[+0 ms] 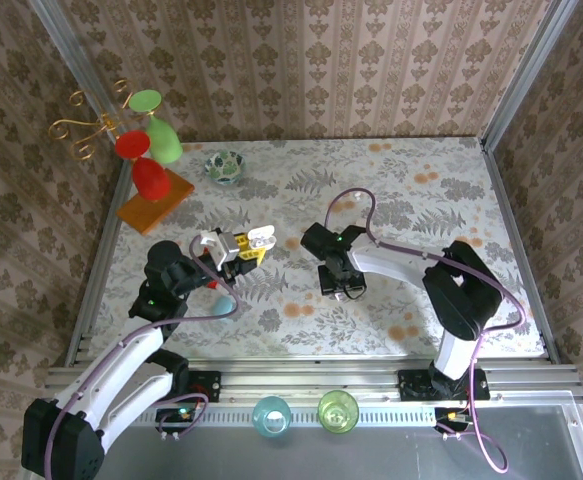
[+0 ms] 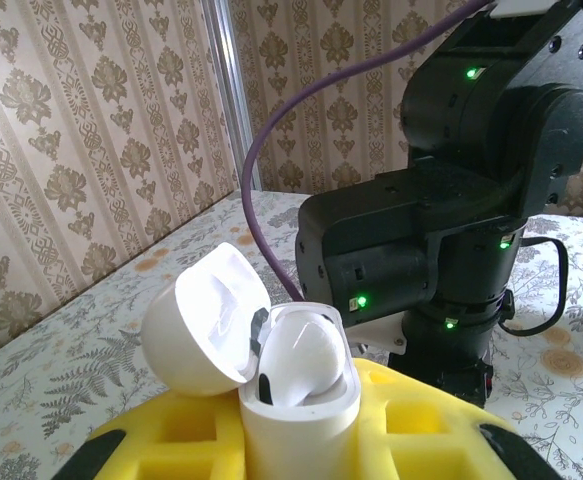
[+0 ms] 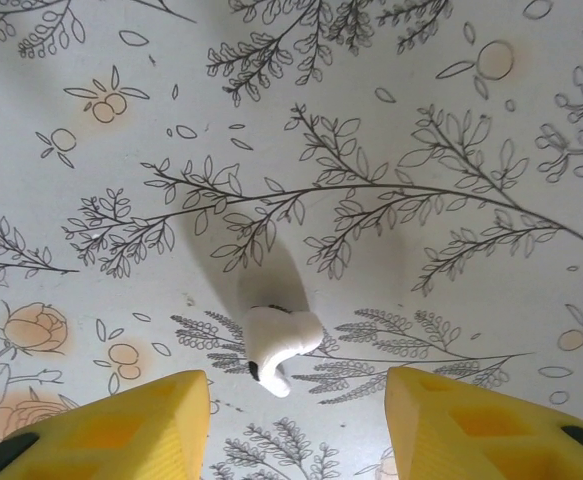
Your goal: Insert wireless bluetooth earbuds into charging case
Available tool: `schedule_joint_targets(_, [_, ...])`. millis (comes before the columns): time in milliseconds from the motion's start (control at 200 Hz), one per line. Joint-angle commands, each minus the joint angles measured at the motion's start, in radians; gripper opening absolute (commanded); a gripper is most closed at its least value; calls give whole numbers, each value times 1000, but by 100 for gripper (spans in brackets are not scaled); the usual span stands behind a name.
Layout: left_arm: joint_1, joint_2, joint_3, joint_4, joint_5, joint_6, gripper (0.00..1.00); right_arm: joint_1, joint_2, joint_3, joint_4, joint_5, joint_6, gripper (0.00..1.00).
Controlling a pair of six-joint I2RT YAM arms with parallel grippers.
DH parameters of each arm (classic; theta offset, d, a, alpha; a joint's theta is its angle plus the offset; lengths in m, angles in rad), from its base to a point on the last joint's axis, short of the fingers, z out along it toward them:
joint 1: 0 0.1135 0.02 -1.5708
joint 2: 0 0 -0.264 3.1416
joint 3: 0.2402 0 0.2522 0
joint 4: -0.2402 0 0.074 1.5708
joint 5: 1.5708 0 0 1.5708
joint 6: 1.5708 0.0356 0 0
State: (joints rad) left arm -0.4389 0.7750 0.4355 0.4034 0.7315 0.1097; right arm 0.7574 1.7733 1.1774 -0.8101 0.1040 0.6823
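My left claw is closed on the charging case and holds it above the bench, a little left of the middle. In the left wrist view the case stands upright between the yellow fingers. Its lid is swung open to the left, and one white earbud sits inside the case.

My right claw is to the right of the case, apart from it, and it points down at the bench. In the right wrist view this claw is half open. The loose earbud lies on the flowered cloth between the two fingers, and neither finger touches it.

A green glass bowl stands far from the arms, on the left.
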Motion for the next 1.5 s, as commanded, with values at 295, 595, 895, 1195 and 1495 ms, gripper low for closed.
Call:
schedule_joint_targets(295, [-7, -6, 45, -16, -4, 41, 0, -21, 132, 106, -124, -134, -25, 51])
schedule_joint_targets(595, [-7, -7, 42, -15, -6, 43, 0, -71, 160, 154, -176, -195, -96, 48])
schedule_joint_targets(895, [-8, -5, 36, -11, -6, 43, 0, -105, 222, 226, -251, -188, -166, 46])
schedule_joint_targets(1195, [-8, -5, 27, -3, -7, 35, 0, -107, 253, 227, -232, -216, -171, 40])
schedule_joint_targets(1495, [-11, -5, 26, -1, -5, 32, 0, -109, 253, 225, -209, -214, -171, 36])
